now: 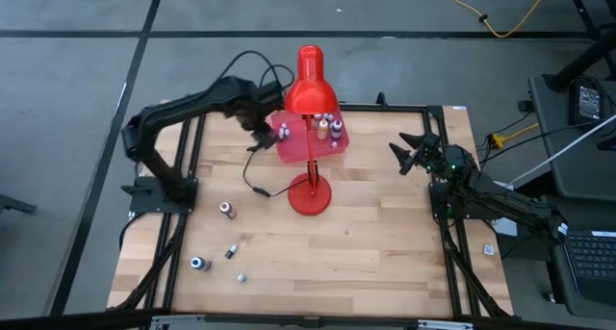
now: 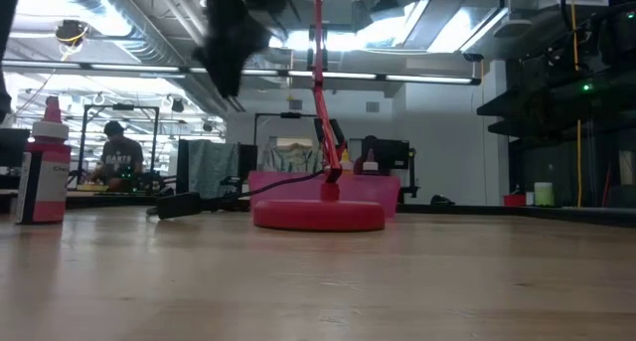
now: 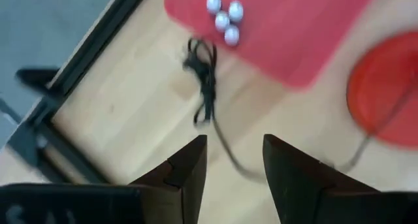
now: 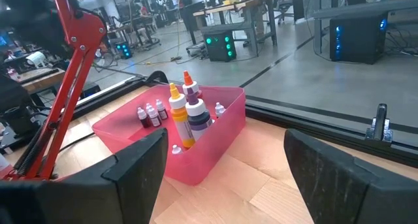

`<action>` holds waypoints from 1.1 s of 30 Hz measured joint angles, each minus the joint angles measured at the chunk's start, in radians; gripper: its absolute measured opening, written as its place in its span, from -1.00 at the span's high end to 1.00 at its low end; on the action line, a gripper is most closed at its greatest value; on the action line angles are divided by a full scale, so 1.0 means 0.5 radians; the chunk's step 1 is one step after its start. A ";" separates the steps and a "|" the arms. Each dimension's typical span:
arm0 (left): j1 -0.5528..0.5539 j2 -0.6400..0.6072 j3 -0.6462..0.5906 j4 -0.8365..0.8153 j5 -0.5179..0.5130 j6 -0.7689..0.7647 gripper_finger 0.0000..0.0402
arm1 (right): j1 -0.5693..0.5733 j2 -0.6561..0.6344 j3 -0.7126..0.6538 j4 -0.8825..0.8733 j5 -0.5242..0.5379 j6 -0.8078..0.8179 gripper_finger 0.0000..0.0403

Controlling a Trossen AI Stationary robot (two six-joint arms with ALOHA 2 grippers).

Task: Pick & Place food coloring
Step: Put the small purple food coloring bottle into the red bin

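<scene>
Several tiny food coloring bottles with pale caps stand in the pink tray; their caps show in the left wrist view. Taller bottles stand in the same tray. More small bottles stand or lie on the table near its left near corner: one, one, one. My left gripper hangs open and empty above the table at the tray's left edge. My right gripper waits open on the table's right side, facing the tray.
A tall red desk lamp stands mid-table on its round base, its head over the tray, its black cord trailing left under my left gripper. A red-and-white bottle stands close to the low camera. A black frame rims the table.
</scene>
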 joint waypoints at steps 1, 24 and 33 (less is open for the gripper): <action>-0.049 -0.046 0.000 -0.070 -0.014 -0.038 0.29 | 0.000 0.000 0.000 0.000 0.000 0.001 -0.52; -1.181 -0.008 -0.099 -0.383 0.603 -0.885 0.29 | 0.000 -0.001 0.000 -0.001 0.000 0.000 -0.52; -1.488 0.276 -0.099 0.107 0.673 -1.502 0.29 | 0.000 0.000 0.000 -0.001 0.000 0.000 -0.52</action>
